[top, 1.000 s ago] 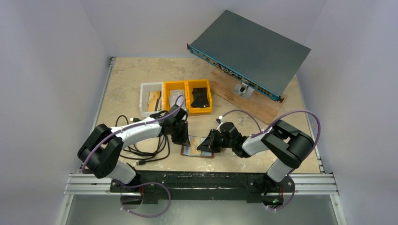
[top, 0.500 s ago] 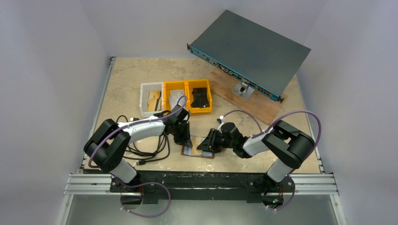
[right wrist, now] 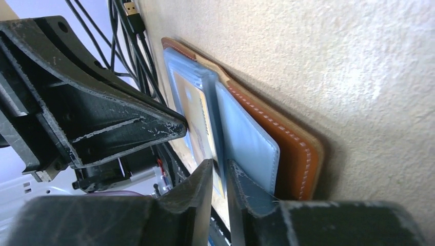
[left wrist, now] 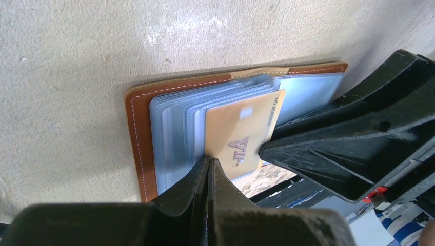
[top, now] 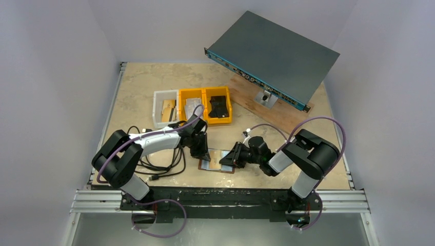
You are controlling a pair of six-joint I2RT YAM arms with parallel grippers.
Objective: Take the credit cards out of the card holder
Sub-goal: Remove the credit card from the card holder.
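Observation:
The brown card holder (top: 213, 166) lies open on the table between both arms, its clear pockets (left wrist: 174, 128) fanned. A gold credit card (left wrist: 241, 136) marked VIP sticks partway out of a pocket toward the right. My left gripper (left wrist: 209, 165) is shut, and its tip presses on the pockets at the card's near corner. My right gripper (right wrist: 219, 171) is low at the holder's right edge. Its jaws are a narrow gap apart, with the edge of the credit card (right wrist: 197, 120) and a pocket leaf (right wrist: 246, 138) between them.
A white bin (top: 165, 108) and two yellow bins (top: 191, 105) stand behind the holder, one holding a black object (top: 218, 107). Black cables (top: 154, 164) lie under the left arm. A grey rack unit (top: 272, 56) leans on a wooden board (top: 267, 110) at the back right.
My right gripper has drawn back a little to the right, and its jaws have parted slightly. The left arm's elbow shifted early on, but its gripper stayed on the holder.

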